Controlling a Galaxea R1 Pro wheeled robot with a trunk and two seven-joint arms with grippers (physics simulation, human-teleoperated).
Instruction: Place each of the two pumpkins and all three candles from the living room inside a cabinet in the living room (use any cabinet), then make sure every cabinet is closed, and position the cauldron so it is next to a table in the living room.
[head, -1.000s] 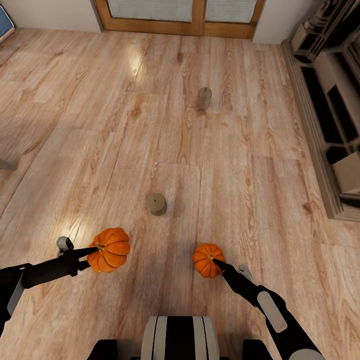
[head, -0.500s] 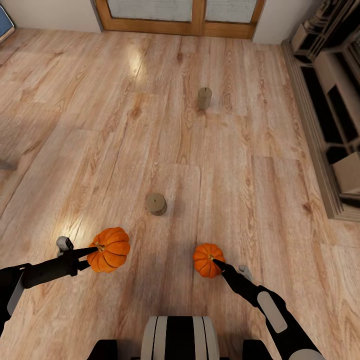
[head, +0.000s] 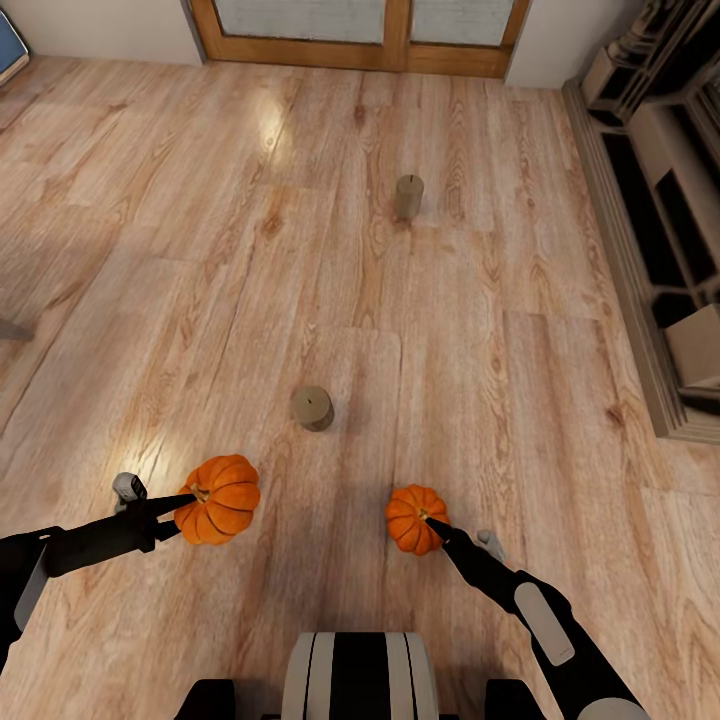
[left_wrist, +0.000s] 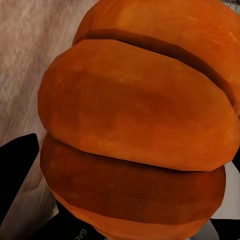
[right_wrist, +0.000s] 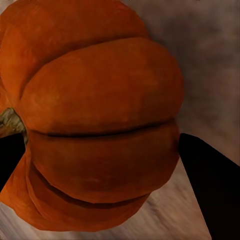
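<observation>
No change across last second: arms, base static. Left gripper (head: 188, 503) jaws clamp left pumpkin (head: 220, 498); right gripper (head: 432, 525) jaws clamp right pumpkin (head: 414, 518). 2 candles (head: 312, 407) stand on floor ahead. Likely paused before carrying.

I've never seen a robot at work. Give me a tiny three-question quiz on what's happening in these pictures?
1. True or false: each gripper is at a pumpkin.
2. How many candles stand on the floor?
3. Which candle is closer to the robot: A, the one near the door, or B, the one near the pumpkins?

Key:
1. True: left gripper at the left pumpkin, right gripper at the right pumpkin.
2. Two: the near candle, the far candle.
3. B.
</observation>
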